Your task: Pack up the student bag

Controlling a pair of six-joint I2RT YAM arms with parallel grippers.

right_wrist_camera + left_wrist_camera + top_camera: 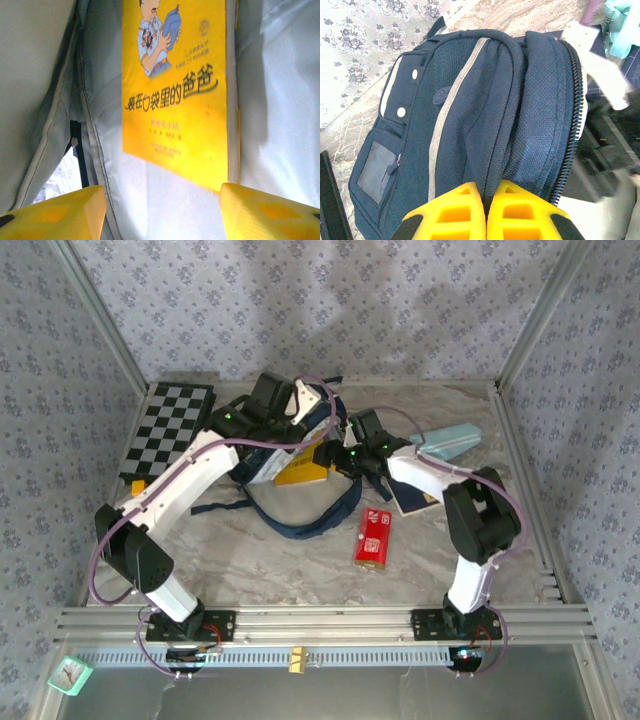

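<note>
Right, bag status. The student bag (470, 125) lies at the back-middle of the table (280, 570), mouth toward my right arm. It's soft fabric with no frame, so it will sag wherever it isn't held, and pulling on a panel will only bunch it. It's neither slippery nor fragile. I'd guess the weight is modest and climbs with each book. The zip (572, 125) edge gives a good bite for spreading the mouth; the top handle loop (436, 26) looks sturdier for a real lift.

My left claw (486, 197) is pressed together on a fold of navy fabric just beside the zip. My right claw (160, 192) is inside the main compartment, fingers spread, gripping nothing. The yellow paperback (175, 90) rests against the pale lining (280, 100), clear of both fingers.

Outside the bag on the table are a red packet (373, 537) and a light-blue pencil case (450, 440).
</note>
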